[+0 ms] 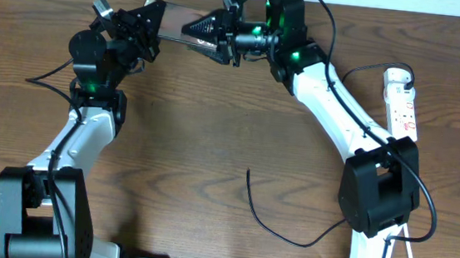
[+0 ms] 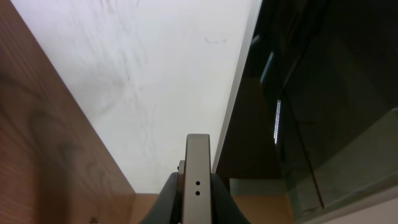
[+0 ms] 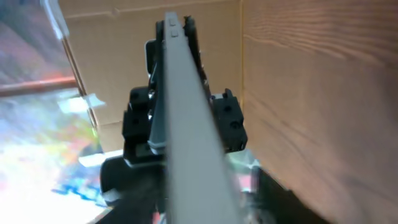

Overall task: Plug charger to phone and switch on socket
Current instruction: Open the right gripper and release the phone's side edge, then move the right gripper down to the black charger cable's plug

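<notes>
The phone (image 1: 177,22) is held in the air at the far edge of the table. My left gripper (image 1: 149,23) is shut on its left end. In the left wrist view the phone's grey edge (image 2: 198,168) sits pinched between both dark fingers of the left gripper (image 2: 198,186). My right gripper (image 1: 210,37) is at the phone's right end. In the blurred right wrist view its jaws stand apart on either side of the phone's edge (image 3: 183,118), with a gap showing at the right finger (image 3: 273,193). The charger (image 1: 249,189), a thin black cable, lies loose on the table. The white socket (image 1: 403,101) lies at the right.
The right arm's white links (image 1: 340,114) stretch from the front right across to the phone. The left arm's base (image 1: 35,212) stands at the front left. A wall and a cardboard panel (image 3: 124,56) rise behind the table's far edge.
</notes>
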